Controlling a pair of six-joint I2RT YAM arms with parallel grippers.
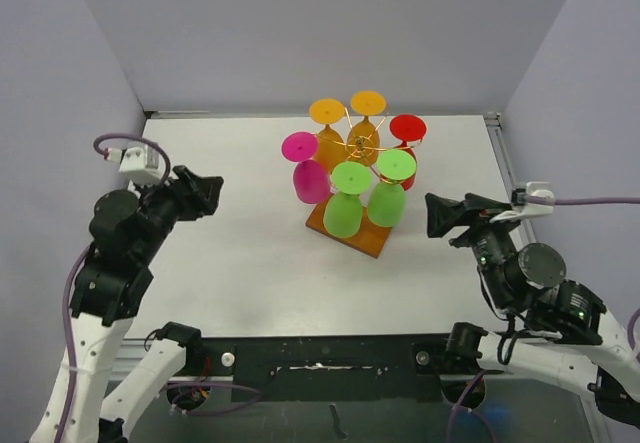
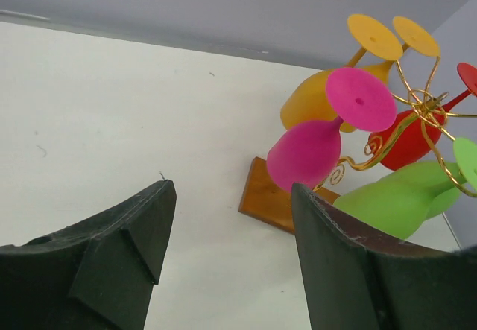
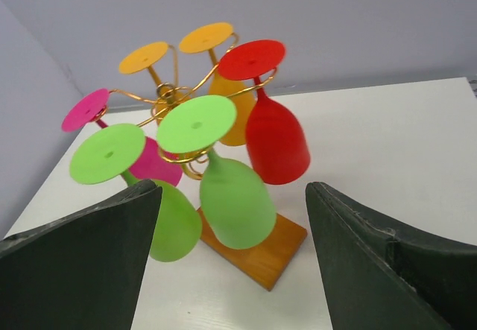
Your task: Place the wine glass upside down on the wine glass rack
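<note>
The wine glass rack [image 1: 361,145], gold wire on a brown wooden base [image 1: 352,234], stands mid-table. Several coloured glasses hang upside down on it: a pink one [image 1: 310,180], two green ones [image 1: 343,213], two orange ones [image 1: 331,143] and a red one [image 1: 406,149]. It also shows in the left wrist view [image 2: 425,109] and the right wrist view [image 3: 168,94]. My left gripper [image 1: 207,194] is open and empty, left of the rack. My right gripper [image 1: 441,214] is open and empty, right of the rack. Neither touches a glass.
The white table [image 1: 240,253] is walled by grey panels at the back and both sides. A metal rail [image 1: 500,153] runs along the right edge. The arm bases sit on a dark plate [image 1: 320,358] at the near edge.
</note>
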